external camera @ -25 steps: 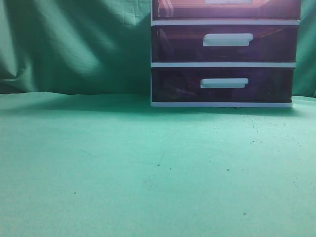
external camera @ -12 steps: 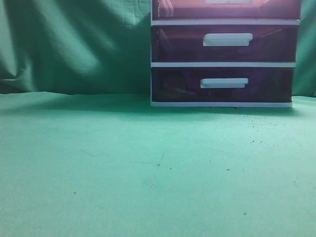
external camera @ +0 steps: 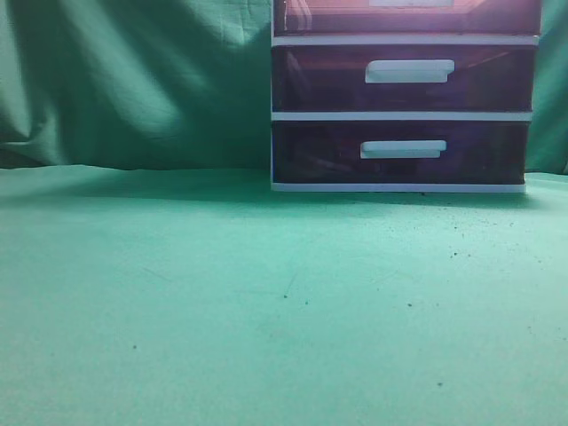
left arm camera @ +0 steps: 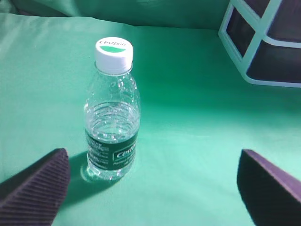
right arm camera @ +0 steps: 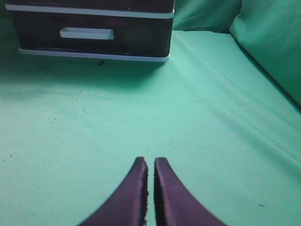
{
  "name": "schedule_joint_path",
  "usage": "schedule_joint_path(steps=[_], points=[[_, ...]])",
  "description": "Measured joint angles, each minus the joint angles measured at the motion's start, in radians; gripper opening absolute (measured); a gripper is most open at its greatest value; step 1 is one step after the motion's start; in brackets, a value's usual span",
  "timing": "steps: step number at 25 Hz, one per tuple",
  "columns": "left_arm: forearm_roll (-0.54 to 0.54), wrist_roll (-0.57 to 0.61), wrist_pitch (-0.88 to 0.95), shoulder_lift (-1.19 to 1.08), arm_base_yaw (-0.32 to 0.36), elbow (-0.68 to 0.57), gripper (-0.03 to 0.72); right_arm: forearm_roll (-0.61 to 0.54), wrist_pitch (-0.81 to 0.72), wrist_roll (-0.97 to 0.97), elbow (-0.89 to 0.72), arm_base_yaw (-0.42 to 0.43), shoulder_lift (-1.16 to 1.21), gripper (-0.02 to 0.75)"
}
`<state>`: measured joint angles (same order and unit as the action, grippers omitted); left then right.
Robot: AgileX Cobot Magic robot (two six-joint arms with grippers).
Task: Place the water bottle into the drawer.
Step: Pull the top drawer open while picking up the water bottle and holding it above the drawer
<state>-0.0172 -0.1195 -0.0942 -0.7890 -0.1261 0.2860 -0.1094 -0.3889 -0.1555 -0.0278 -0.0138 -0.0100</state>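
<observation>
The exterior view is showing only the green bench [external camera: 266, 311] and, at the upper right of the frame, the white-framed unit [external camera: 404, 115] sitting at the back against a green cloth [external camera: 133, 80]; the reddish-pink drawer [external camera: 337, 16] is appearing as a thin strip cut by the top edge, pushed in flush with the frame, above two purple drawers [external camera: 319, 80] with white handles. Neither arm nor the bottle is showing in this view. The left wrist view is supplying what that one lacks: the bottle [left arm camera: 112, 117] is standing upright on the bench at centre left of the frame, white cap on, a dark green label around its lower half, clear water inside. The left pincer [left arm camera: 155, 188] is gaping wide, one dark ribbed finger [left arm camera: 35, 188] at the lower left just beside the bottle's base and the other at the lower right, well apart from it; neither is touching the bottle. A tilted corner of the unit is peeking in at the upper right of that frame, well apart from the bottle. The right wrist view is showing the right pincer [right arm camera: 150, 188] at the bottom centre with its fingers pressed almost together, gripping nothing, over bare bench, and the unit's lowest drawer at the upper left, far ahead.
</observation>
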Motion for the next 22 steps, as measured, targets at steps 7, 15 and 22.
schedule_joint_path(steps=[7,15,22], points=[[-0.033,0.004,-0.158,-0.167,0.004,0.002,0.641,0.000,0.000,0.000,0.000,0.000,0.000,0.000],[-0.061,0.005,-0.292,-0.369,0.088,0.020,0.641,0.000,0.000,0.000,0.000,0.000,0.000,0.000],[-0.030,0.003,-0.314,-0.531,0.091,0.129,0.641,0.000,0.000,0.000,0.000,0.000,0.000,0.000]])
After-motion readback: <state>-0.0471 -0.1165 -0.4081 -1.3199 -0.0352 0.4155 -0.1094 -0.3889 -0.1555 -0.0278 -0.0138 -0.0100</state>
